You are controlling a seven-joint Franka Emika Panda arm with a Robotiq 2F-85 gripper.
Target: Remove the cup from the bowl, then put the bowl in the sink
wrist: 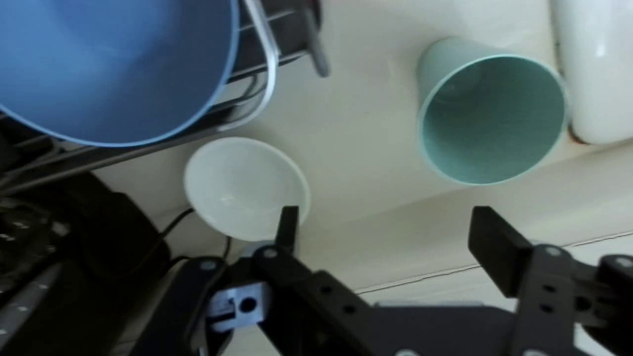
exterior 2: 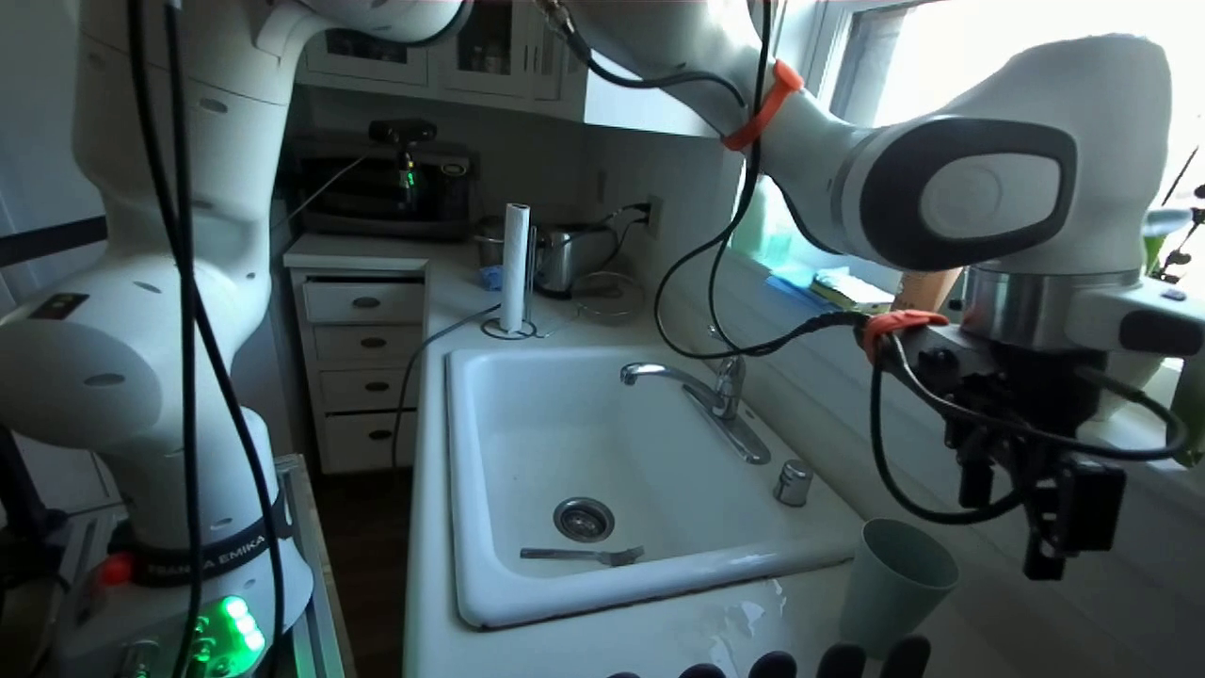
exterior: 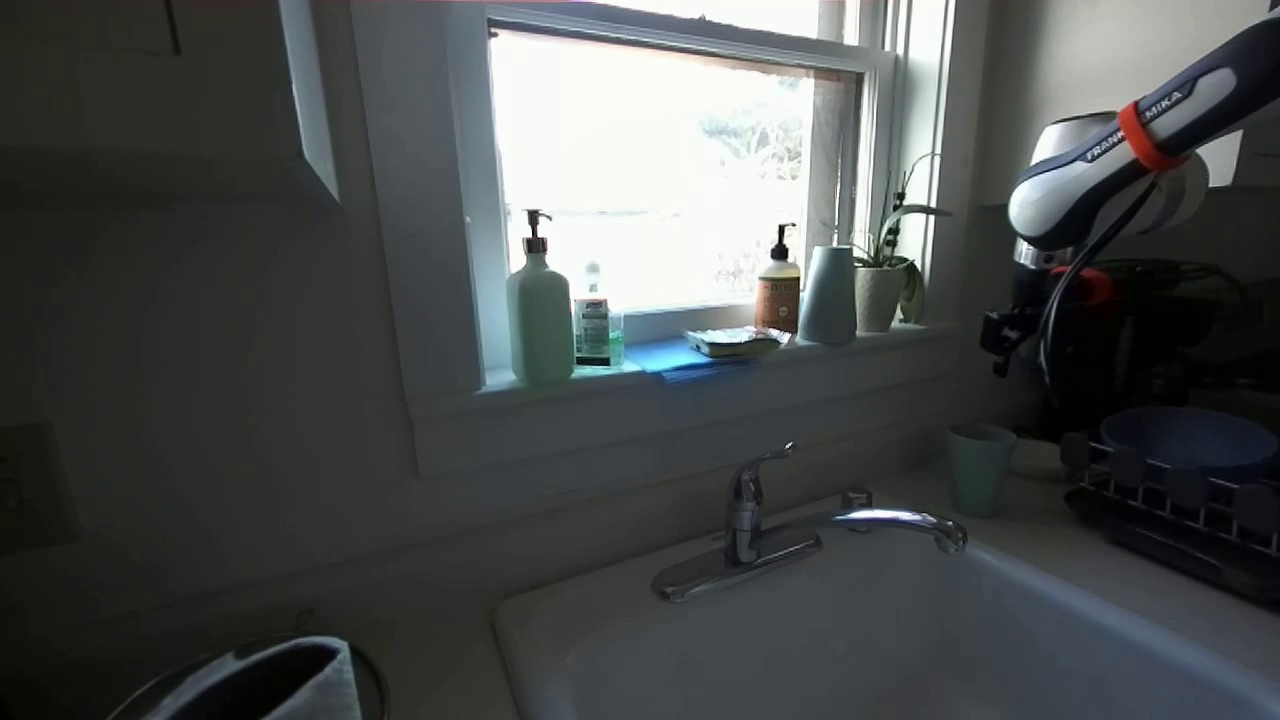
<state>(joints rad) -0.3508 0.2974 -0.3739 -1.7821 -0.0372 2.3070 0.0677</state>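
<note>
The blue bowl sits in the dark dish rack, cut off at the corner of the wrist view; no cup shows in its visible part. It also shows in an exterior view. A pale green cup stands upright on the counter between rack and sink, in both exterior views too. A small whitish round vessel stands on the counter beside the rack. My gripper is open and holds nothing, high above the counter near the wall. The white sink holds a fork.
The dish rack has upright prongs facing the cup. The chrome faucet reaches over the basin, with a small chrome cap beside it. The windowsill holds pump bottles, a grey-blue tumbler and a plant. Cables hang from my arm.
</note>
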